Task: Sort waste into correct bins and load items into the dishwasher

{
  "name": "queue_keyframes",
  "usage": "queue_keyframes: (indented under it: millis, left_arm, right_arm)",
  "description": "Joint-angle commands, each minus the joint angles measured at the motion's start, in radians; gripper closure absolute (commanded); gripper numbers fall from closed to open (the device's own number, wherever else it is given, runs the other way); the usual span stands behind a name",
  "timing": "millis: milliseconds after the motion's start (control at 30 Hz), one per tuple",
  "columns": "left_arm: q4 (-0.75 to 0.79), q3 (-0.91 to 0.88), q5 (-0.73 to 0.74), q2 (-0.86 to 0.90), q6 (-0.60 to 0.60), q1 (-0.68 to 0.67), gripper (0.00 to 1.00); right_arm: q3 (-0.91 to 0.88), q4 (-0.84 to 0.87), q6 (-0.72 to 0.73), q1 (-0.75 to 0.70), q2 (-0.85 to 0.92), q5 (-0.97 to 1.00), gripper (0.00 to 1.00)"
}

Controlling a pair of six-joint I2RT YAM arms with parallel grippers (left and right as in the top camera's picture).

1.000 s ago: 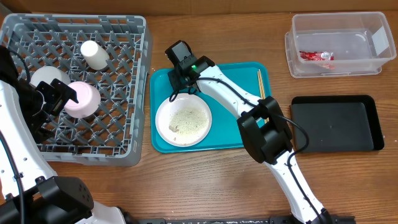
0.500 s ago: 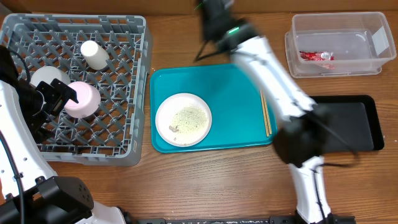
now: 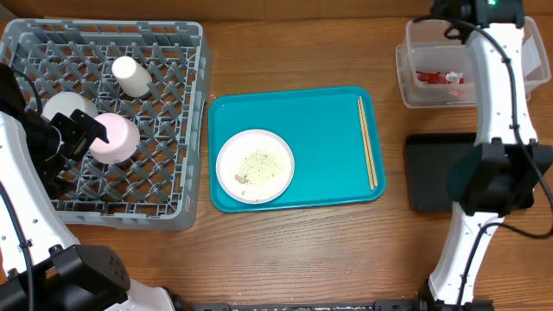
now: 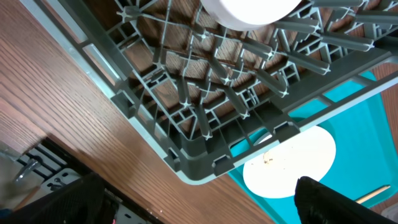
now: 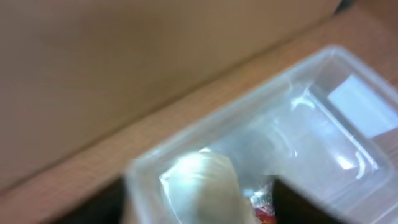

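My right gripper [image 3: 456,12] is high over the far left corner of the clear plastic tub [image 3: 510,53]. In the blurred right wrist view it [image 5: 200,208] stands open, with a white paper wad [image 5: 202,180] loose between the fingers over the tub [image 5: 323,112]. A red-and-white wrapper [image 3: 439,78] lies inside. The white plate [image 3: 255,166], strewn with rice-like bits, sits on the teal tray [image 3: 324,112] with the chopsticks [image 3: 368,154]. My left gripper [image 3: 84,134] is open and empty over the grey dishwasher rack [image 3: 186,130], beside a pale bowl [image 3: 117,138].
A white cup [image 3: 131,76] and a small white bowl [image 3: 65,107] rest in the rack. The black tray [image 3: 428,173] lies right of the teal tray, partly under my right arm. In the left wrist view, the rack's corner [image 4: 205,155] overhangs bare wood near the plate [image 4: 289,162].
My right arm has swung from the plate on the teal tray up and right to the clear tub, and its jaws have opened. The left arm has not moved.
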Motion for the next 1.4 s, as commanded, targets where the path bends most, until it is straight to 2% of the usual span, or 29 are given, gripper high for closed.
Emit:
queue_keyframes:
  millis: [0,267,667,833,1000,1067,1267,1367]
  left_arm:
    - [0.0,0.0,0.002,-0.004,-0.017,0.0,0.0]
    - [0.0,0.0,0.002,-0.004,-0.017,0.0,0.0]
    - [0.0,0.0,0.002,-0.004,-0.017,0.0,0.0]
    - [0.0,0.0,0.002,-0.004,-0.017,0.0,0.0]
    - [0.0,0.0,0.002,-0.004,-0.017,0.0,0.0]
    - [0.0,0.0,0.002,-0.004,-0.017,0.0,0.0]
    - [0.0,0.0,0.002,-0.004,-0.017,0.0,0.0]
    - [0.0,0.0,0.002,-0.004,-0.017,0.0,0.0]
  right_arm:
    - [-0.006,-0.046,0.002,-0.038,0.034,-0.087,0.0]
    - [-0.005,-0.169,0.023,-0.085,-0.047,-0.026,0.0]
    - [-0.003,-0.188,0.031,-0.074,-0.513,-0.046,0.0]
    - [-0.004,-0.191,0.031,-0.103,-0.637,-0.026,0.0]
    - [-0.004,-0.285,0.032,-0.2,-0.677,0.045,0.0]
    - [-0.008,-0.32,0.069,-0.248,-0.675,0.045,0.0]
    - [-0.056,-0.389,0.315,-0.423,-0.657,0.045,0.0]
    - [-0.085,-0.402,0.334,-0.478,-0.65,0.045,0.0]
